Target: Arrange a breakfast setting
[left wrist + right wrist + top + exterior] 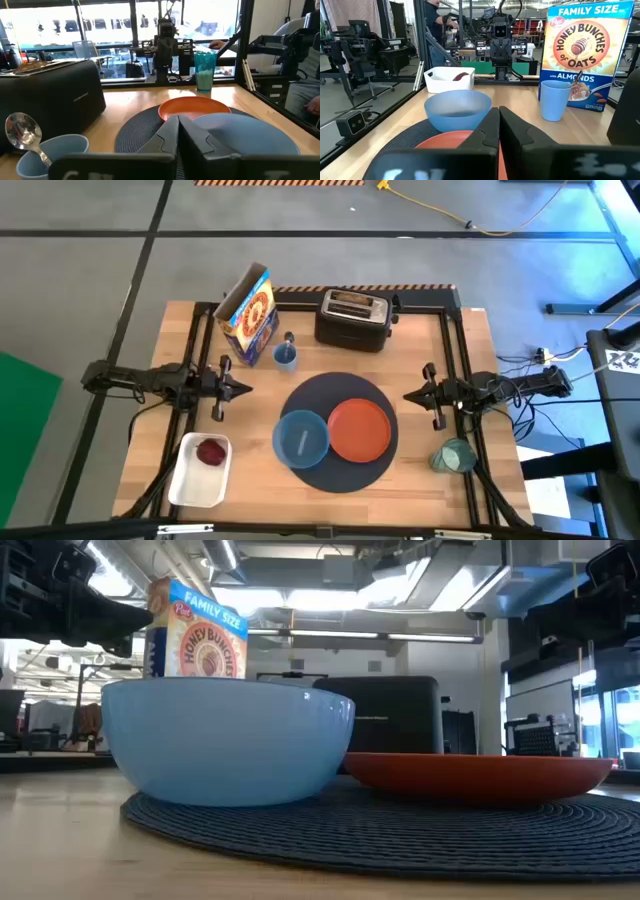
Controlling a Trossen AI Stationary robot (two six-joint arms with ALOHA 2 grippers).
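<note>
Cereal box [581,52], right wrist view, front panel: "FAMILY SIZE" across top in white on blue; "Post" logo on small red oval below, at left; "HONEY BUNCHES of OATS" in brown on round sun emblem; "with ALMONDS" in white on blue band beneath. Lower print partly hidden behind blue cup [556,100].

Same cereal box [196,635], low view, seen above blue bowl [228,740]: "Post", "FAMILY SIZE", "HONEY BUNCHES" legible; remainder hidden by bowl.

Small label on dark equipment at far side of room, right wrist view: reads roughly "TROSSEN", too small to confirm.

Toaster [50,100] side marking, left wrist view: too faint to read.
</note>
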